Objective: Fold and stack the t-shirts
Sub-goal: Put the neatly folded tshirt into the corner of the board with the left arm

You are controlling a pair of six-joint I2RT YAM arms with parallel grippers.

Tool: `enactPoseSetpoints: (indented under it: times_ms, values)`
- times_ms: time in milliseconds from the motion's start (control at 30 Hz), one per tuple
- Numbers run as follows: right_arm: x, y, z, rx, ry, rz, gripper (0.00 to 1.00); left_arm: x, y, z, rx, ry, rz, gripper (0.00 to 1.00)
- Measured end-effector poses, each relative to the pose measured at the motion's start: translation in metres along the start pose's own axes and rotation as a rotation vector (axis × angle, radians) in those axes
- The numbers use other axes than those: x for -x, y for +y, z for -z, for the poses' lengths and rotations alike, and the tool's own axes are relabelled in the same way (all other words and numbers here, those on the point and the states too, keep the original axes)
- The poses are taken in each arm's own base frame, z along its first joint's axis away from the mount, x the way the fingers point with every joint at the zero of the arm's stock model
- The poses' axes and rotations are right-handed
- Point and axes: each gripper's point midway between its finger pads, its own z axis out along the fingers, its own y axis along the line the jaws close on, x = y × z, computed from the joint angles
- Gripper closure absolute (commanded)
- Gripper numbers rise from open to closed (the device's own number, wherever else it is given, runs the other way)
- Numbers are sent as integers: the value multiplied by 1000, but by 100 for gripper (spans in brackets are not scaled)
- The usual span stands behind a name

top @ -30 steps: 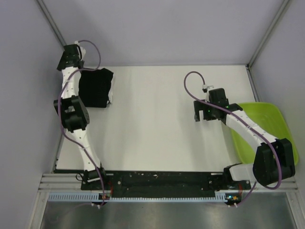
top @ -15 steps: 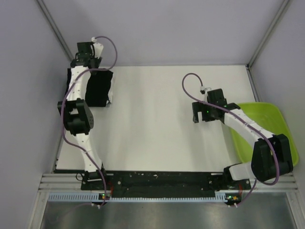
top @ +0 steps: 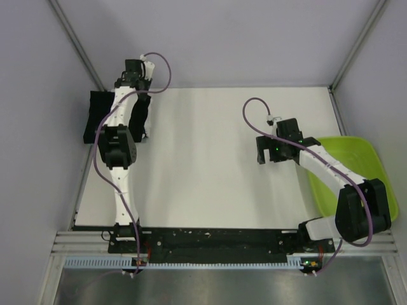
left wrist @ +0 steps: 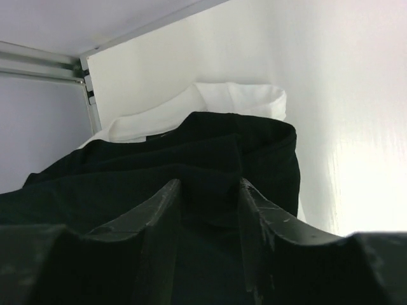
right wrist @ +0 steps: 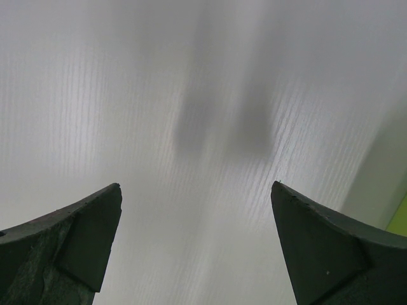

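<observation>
I see the left claw (left wrist: 206,190) partly open and closing over the folded black t-shirt (left wrist: 191,140) at the far-left corner of the desk (top: 203,159), pinching or not I cannot tell, and the right claw (right wrist: 196,185) spread and empty, so a snagged layer could drag my fold open.

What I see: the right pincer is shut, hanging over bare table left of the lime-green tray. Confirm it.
One thing is wrong: the right pincer is open, fingers wide apart with nothing between them, as the right wrist view shows. It does hang over bare table, left of the lime-green tray.
</observation>
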Motion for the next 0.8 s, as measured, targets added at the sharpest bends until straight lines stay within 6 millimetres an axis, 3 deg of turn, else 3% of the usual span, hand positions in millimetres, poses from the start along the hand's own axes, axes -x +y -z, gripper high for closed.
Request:
enactPoseSetpoints:
  times_ms: [100, 200, 233, 433, 733, 800]
  values:
    - [0, 0, 0, -1, 2, 1, 1, -1, 0, -7, 13, -4, 19, 70]
    - [-1, 0, 0, -1, 4, 2, 1, 4, 2, -9, 22, -25, 28, 96]
    - [-1, 0, 0, -1, 4, 2, 1, 5, 2, -10, 23, -31, 34, 100]
    - [-3, -1, 0, -3, 11, 2, 1, 8, -1, -11, 9, -45, 42, 100]
    - [-7, -1, -3, -5, 29, 2, 1, 31, -17, -1, -40, -117, 48, 100]
    - [-7, -1, -3, -6, 32, 2, 1, 36, -20, 2, -45, -131, 47, 93]
